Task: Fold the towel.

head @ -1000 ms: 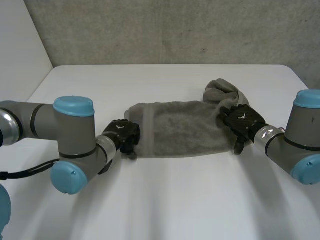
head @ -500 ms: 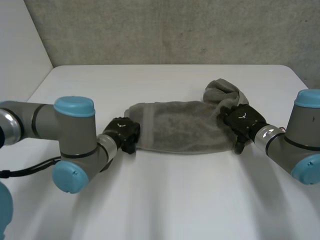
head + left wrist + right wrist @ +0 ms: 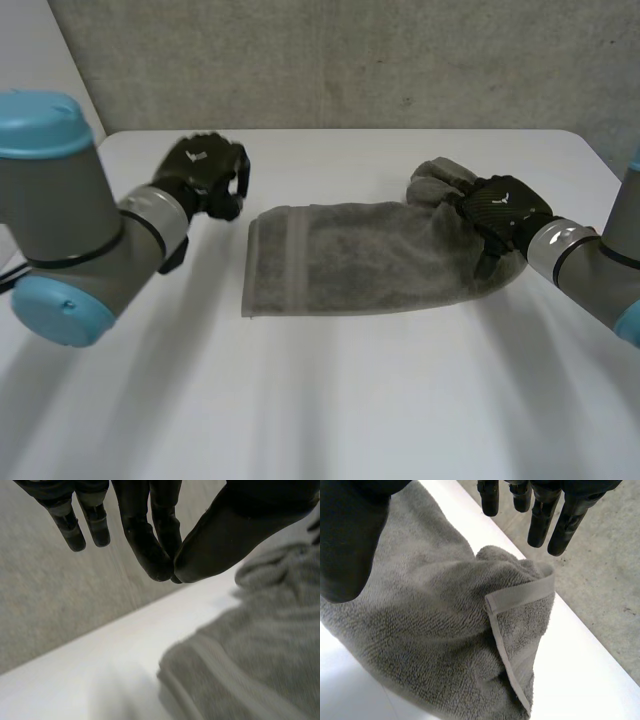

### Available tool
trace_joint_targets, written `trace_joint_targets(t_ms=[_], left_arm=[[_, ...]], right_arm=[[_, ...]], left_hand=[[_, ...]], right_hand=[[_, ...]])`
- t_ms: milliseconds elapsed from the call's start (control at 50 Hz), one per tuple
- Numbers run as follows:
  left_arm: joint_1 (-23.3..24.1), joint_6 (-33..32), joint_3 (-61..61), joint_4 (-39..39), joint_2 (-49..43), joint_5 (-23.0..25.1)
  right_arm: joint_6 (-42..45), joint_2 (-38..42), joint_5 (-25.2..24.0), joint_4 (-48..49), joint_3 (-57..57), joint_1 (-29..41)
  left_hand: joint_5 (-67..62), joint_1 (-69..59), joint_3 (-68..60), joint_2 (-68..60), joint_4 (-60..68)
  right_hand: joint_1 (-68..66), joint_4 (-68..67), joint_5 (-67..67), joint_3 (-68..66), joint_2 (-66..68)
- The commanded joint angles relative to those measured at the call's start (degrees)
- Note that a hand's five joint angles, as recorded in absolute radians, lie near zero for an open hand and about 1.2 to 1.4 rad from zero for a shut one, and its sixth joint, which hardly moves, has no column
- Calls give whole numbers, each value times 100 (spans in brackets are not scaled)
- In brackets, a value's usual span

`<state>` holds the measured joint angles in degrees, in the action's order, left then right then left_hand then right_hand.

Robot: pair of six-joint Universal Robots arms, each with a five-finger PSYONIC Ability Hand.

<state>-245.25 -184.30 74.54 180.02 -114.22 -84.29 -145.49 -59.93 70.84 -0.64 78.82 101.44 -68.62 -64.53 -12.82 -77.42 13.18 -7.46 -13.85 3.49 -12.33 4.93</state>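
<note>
One broad white surface [image 3: 340,400] carries everything, backed by a rough grey concrete wall [image 3: 350,60]. Across its middle lies a grey terry-cloth towel [image 3: 380,260], spread mostly flat as a long strip running from side to side. Its left end is squared off, with a smooth woven band [image 3: 297,262] crossing it just inside the edge. Its right end is bunched into a rumpled heap, where a corner with a flat hem is turned up over the pile.

The grey left arm [image 3: 60,225], light-blue caps at its joints, reaches in from the left side, and the matching right arm [image 3: 590,262] comes in from the right. The black left hand [image 3: 205,172] hangs above the bare surface, near the towel's far left corner but apart from the cloth. Its thumb tip presses against its fingertips [image 3: 155,565] in a closed pinch with nothing between them. The black right hand [image 3: 503,208] is over the bunched right end of the towel, fingers [image 3: 540,520] straight and thumb spread wide, relaxed and gripping nothing. Whether its palm touches the cloth cannot be told.
</note>
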Motion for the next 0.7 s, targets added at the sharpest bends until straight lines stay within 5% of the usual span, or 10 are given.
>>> trace_joint_targets(t_ms=[20,60,80,200,700], left_arm=[[-76,298,201,305,251,256],[-58,290,227,349,164,300],[-50,264,227,340,-89,326],[12,-104,122,331,-995,265],[47,-563,113,472,-1884,150]], right_arm=[[-84,69,-26,2,-16,16],[-76,130,9,2,-16,16],[-76,131,9,2,-16,16],[-76,174,-17,2,-7,16],[-67,368,-9,28,-7,16]], left_hand=[[-138,-1547,282,-258,-318],[-138,-1547,282,-258,-318],[2408,999,282,2288,-318],[4230,2821,282,4110,-318],[4234,2824,282,4113,-318]], right_hand=[[377,385,-349,233,-123],[360,385,-349,233,-107],[360,385,-349,233,-107],[360,385,-349,233,-107],[360,385,-349,233,-107]])
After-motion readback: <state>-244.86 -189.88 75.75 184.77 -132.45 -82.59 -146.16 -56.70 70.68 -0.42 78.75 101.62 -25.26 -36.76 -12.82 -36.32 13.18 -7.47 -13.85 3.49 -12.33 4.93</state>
